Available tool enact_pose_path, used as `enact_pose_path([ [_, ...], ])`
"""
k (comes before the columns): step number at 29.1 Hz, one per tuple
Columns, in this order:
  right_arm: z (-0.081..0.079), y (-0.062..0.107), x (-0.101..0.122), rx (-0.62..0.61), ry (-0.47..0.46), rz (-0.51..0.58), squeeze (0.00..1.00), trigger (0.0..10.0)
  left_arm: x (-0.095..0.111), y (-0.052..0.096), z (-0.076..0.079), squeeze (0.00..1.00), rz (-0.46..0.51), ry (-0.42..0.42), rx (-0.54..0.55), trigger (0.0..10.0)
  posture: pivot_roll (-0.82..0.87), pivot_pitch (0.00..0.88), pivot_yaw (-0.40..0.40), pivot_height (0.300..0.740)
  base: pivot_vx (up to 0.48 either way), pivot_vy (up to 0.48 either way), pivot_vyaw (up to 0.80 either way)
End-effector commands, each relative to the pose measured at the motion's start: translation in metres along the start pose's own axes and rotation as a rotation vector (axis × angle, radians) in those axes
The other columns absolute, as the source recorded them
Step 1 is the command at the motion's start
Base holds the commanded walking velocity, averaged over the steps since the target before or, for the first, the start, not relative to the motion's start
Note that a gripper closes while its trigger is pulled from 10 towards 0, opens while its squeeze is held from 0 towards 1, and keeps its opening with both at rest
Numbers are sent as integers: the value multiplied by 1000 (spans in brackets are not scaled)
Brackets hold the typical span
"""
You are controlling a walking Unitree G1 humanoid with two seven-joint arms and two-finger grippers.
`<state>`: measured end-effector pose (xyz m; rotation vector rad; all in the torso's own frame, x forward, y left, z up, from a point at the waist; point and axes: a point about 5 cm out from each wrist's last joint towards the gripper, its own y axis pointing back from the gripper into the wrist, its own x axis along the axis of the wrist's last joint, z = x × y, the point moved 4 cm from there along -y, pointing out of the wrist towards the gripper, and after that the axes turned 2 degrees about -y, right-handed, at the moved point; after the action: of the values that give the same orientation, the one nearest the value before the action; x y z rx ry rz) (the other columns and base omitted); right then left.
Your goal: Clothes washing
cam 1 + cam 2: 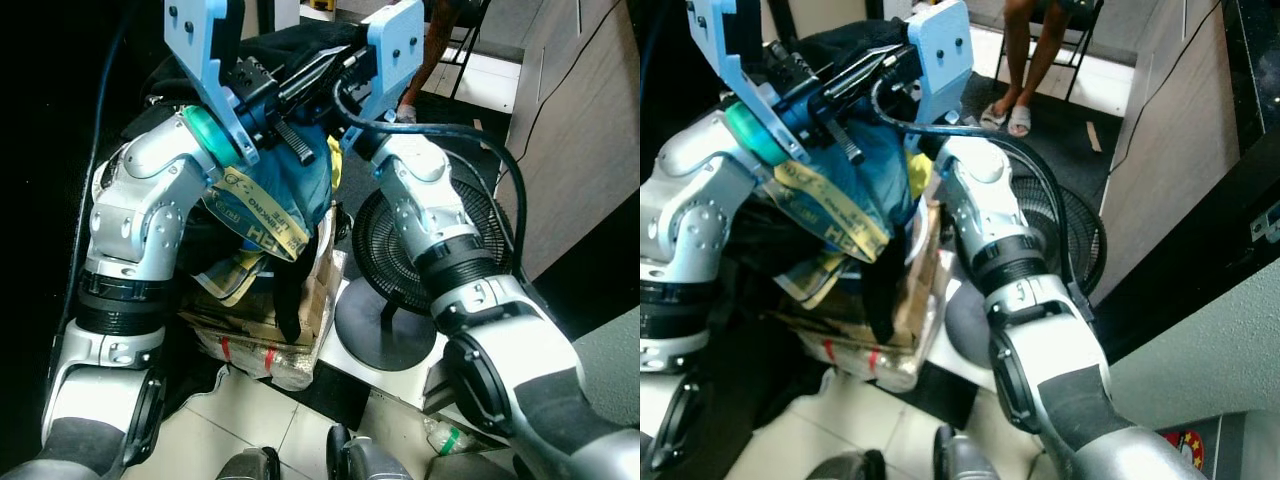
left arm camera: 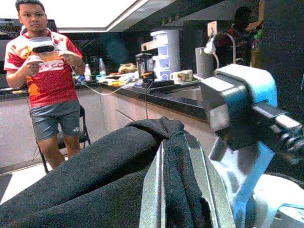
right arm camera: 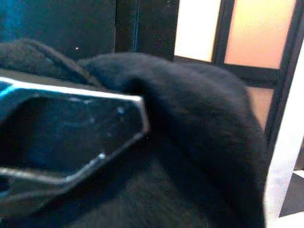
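Note:
Both my arms are raised in front of me, holding a bundle of clothes. A black garment [image 1: 290, 45] lies on top, and a teal garment [image 1: 300, 190] with a yellow lettered band hangs below it. My left gripper [image 2: 180, 190] is shut on a fold of the black garment [image 2: 95, 171], which is pinched between its fingers. My right gripper [image 1: 315, 75] reaches in from the right, its fingers [image 3: 71, 133] pressed together into the same black garment [image 3: 190, 118]. The cloth leaves both grippers' tips in view.
A black floor fan [image 1: 400, 260] stands on the tiles just under my right arm. A taped cardboard bundle [image 1: 260, 340] sits below the clothes. One person's legs [image 1: 1025, 70] are ahead. The same person [image 2: 47, 71], with a controller, stands by a kitchen counter [image 2: 156, 92].

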<state>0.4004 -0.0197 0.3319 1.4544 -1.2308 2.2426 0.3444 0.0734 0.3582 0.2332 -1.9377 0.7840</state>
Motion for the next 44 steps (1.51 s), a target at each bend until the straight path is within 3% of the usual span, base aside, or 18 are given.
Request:
enact_pose_path([
  [1, 1, 2, 3, -12, -17, 19, 0, 0, 0, 3, -2, 0, -12, -19, 16, 10000, 64, 77, 31, 740, 0, 0, 0],
  [2, 2, 4, 5, -21, -22, 31, 0, 4784, -2, 4, -4, 0, -26, -22, 33, 10000, 62, 77, 34, 740, 0, 0, 0],
  [3, 3, 5, 7, -26, -26, 39, 0, 4784, -3, 4, -6, 0, -35, -23, 44, 10000, 62, 77, 34, 740, 0, 0, 0],
  [4, 4, 6, 10, -31, -29, 54, 0, 10000, -5, 5, -6, 1000, -40, -19, 42, 10000, 57, 79, 36, 740, 0, 0, 0],
  [18, 13, 13, 27, -71, -15, 105, 0, 10000, -2, 5, -6, 1000, -30, -6, 41, 10000, 62, 84, 38, 740, 0, 0, 0],
  [22, 31, 22, 46, -173, -4, 176, 0, 10000, -2, 6, -3, 1000, -32, -7, 30, 10000, 64, 88, 40, 740, 0, 0, 0],
  [25, 59, 40, 68, -345, 27, 258, 0, 10000, -4, 9, -2, 1000, -46, -21, 30, 10000, 55, 94, 43, 740, 0, 0, 0],
  [26, 59, 40, 68, -345, 27, 258, 0, 10000, -4, 9, -2, 1000, -46, -21, 30, 10000, 55, 94, 43, 740, 0, 0, 0],
  [27, 72, 54, 75, -431, 53, 279, 0, 10000, -7, 11, -3, 0, -56, -22, 44, 10000, 50, 98, 44, 740, 0, 0, 0],
  [28, 83, 70, 78, -512, 74, 288, 0, 10000, -7, 14, -6, 0, -60, -21, 64, 10000, 47, 100, 47, 740, 0, 0, 0],
  [31, 83, 70, 78, -512, 74, 288, 0, 10000, -7, 14, -6, 0, -60, -21, 64, 10000, 47, 100, 47, 740, 0, 0, 0],
  [33, 100, 102, 74, -663, 28, 286, 0, 10000, -6, 19, -19, 0, -53, 3, 160, 10000, 38, 104, 53, 740, 0, 0, 0],
  [35, 100, 102, 74, -663, 28, 286, 0, 10000, -6, 19, -19, 0, -53, 3, 160, 10000, 38, 104, 53, 740, 0, 0, 0],
  [37, 103, 114, 69, -712, -15, 278, 0, 10000, -4, 22, -27, 0, -49, 13, 215, 10000, 34, 105, 57, 740, 0, 0, 0],
  [38, 102, 123, 61, -746, -65, 269, 0, 10000, -2, 24, -41, 0, -48, 21, 301, 10000, 33, 107, 61, 740, 0, 0, 0],
  [40, 102, 123, 61, -746, -65, 269, 0, 10000, -2, 24, -41, 0, -48, 21, 301, 10000, 33, 107, 61, 740, 0, 0, 0],
  [42, 96, 120, 62, -732, -88, 274, 0, 10000, 1, 29, -60, 0, -57, 24, 400, 10000, 35, 102, 66, 740, 0, 0, 0],
  [44, 94, 115, 70, -707, -43, 284, 0, 10000, 2, 30, -63, 0, -61, 19, 417, 10000, 35, 102, 66, 740, 0, 0, 0],
])
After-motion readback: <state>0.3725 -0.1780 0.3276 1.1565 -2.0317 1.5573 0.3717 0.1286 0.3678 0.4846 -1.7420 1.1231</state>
